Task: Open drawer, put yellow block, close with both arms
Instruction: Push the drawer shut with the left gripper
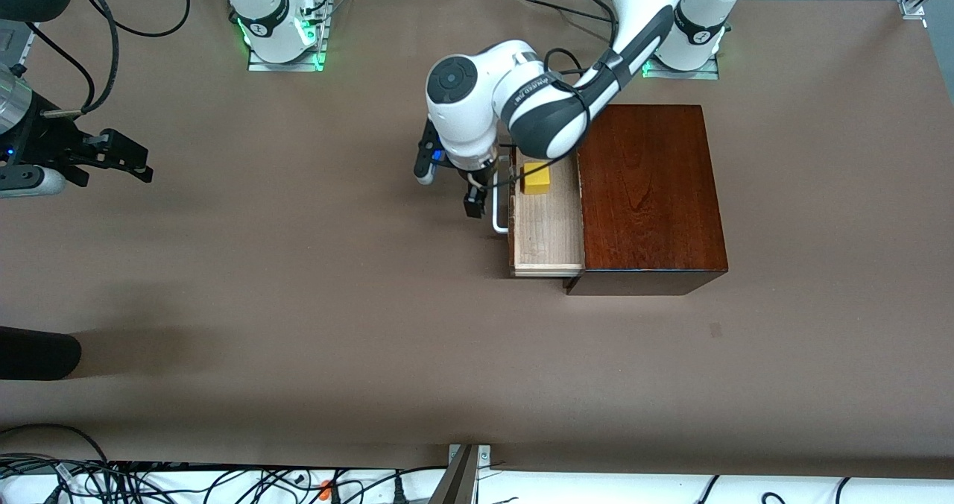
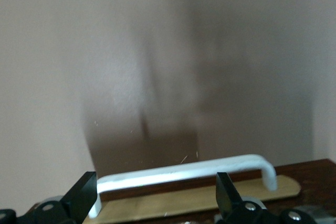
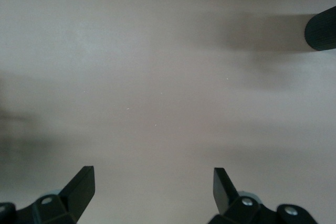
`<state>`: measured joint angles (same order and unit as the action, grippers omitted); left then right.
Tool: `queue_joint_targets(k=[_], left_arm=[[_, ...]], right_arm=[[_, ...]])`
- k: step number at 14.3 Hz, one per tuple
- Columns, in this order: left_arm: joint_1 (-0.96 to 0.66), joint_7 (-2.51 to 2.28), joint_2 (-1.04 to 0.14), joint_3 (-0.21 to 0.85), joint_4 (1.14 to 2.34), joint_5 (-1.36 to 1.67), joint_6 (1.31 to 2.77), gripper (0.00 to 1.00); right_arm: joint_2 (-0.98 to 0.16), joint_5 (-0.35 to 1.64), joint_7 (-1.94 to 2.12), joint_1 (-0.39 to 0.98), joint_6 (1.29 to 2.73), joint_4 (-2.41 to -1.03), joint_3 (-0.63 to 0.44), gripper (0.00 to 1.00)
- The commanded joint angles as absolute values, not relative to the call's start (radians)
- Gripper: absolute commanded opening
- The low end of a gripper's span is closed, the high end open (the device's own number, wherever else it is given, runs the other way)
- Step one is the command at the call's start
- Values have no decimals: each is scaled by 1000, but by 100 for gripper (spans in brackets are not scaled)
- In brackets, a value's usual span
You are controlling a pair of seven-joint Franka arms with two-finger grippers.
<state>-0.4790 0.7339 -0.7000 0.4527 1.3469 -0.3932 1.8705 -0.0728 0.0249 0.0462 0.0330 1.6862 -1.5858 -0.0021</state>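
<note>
The drawer [image 1: 548,221] stands pulled out of the glossy dark wooden box [image 1: 645,191], toward the right arm's end of the table [image 1: 298,303], its pale wood tray open to view. The yellow block [image 1: 536,177] lies inside the tray, at the end farther from the front camera, close to the drawer's front panel. The white U-shaped handle [image 1: 498,209] sticks out from that front panel.

The left arm reaches in from its base over the box, and the left gripper [image 1: 477,194] hangs just beside the handle, on the side away from the box. In the left wrist view its two black fingers [image 2: 84,195] stand spread apart, released, with the handle [image 2: 184,171] running across between them and nothing clamped.

The right arm waits at its own end of the table, well apart from the box. The right gripper [image 1: 123,153] hovers over bare table, and the right wrist view shows its fingers [image 3: 81,187] wide apart and holding nothing, with only the brown surface under them
</note>
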Motion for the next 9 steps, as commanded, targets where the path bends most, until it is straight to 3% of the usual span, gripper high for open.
queue_joint_targets(k=[1,9], left_arm=[[-479,752,-709,448,1339,-422,1838,100],[-453,736,-695,440,1353,-423,1727,100]], right_arm=[[-89,46,57,37,1686,-1554,-3,100],[-84,-8,49,80,1674,-1548,-2,100]])
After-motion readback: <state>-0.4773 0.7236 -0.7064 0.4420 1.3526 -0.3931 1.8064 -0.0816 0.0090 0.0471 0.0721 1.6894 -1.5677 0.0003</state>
